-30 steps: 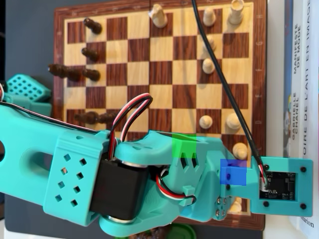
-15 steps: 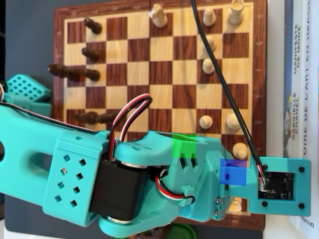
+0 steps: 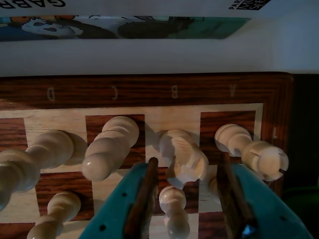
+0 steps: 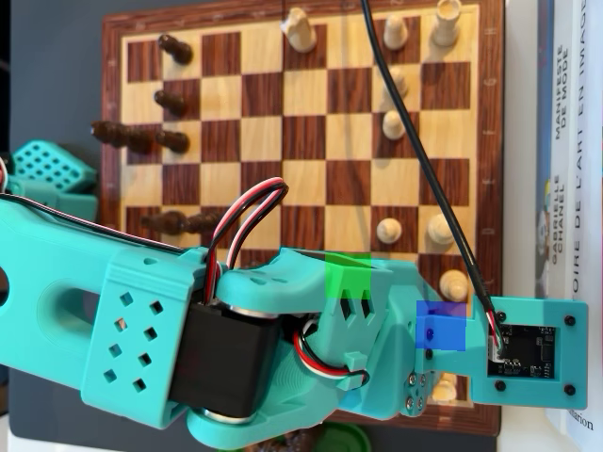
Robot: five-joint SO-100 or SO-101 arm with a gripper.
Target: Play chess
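White knight (image 3: pixel 185 158), upright on the chessboard (image 3: pixel 149 89), head turned left in wrist view; jaws spread either side of white pawn (image 3: pixel 173 208), not pinching

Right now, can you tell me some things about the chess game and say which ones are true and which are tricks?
1. The gripper is open over a white pawn. True.
2. The chessboard is blue and yellow. False: it is brown and cream wood.
3. A white knight stands just beyond the pawn in the wrist view. True.
4. The robot arm is red. False: it is teal.
5. Dark pieces show in the overhead view. True.
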